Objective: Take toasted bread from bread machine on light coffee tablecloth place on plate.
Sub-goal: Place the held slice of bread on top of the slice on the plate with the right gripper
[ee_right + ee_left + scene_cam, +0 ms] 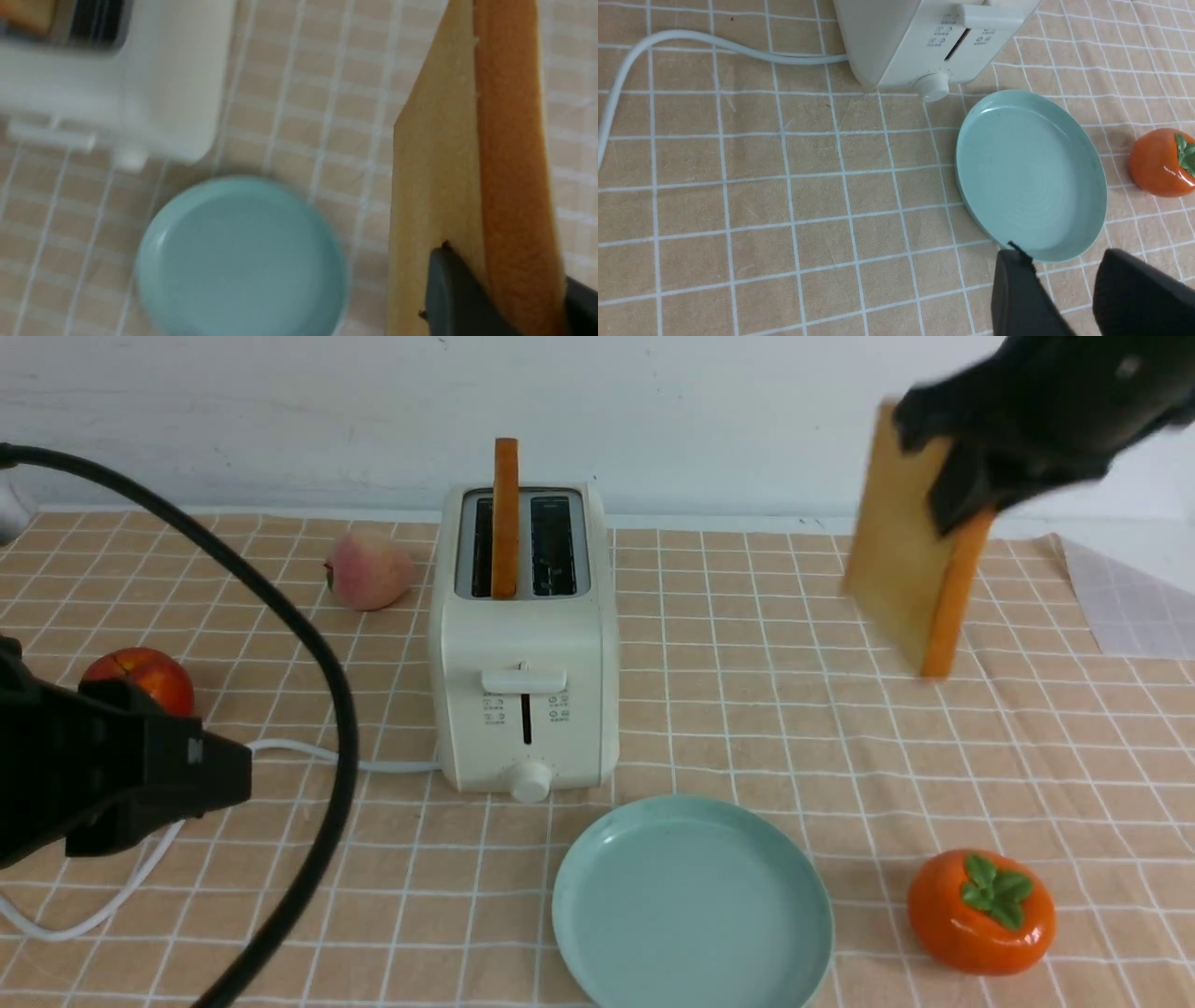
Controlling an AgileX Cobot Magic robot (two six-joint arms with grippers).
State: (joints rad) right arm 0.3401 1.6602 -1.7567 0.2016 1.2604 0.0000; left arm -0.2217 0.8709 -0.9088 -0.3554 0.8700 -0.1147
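Right end effector clamped on top edge of slice. Slice hangs tilted in air above cloth, right of toaster and well apart from it. We see second slice upright in toaster's left slot. Plate lies on cloth just in front of toaster. Left end effector hovers high over cloth well left of plate, fingers narrowly apart, gripping nothing.
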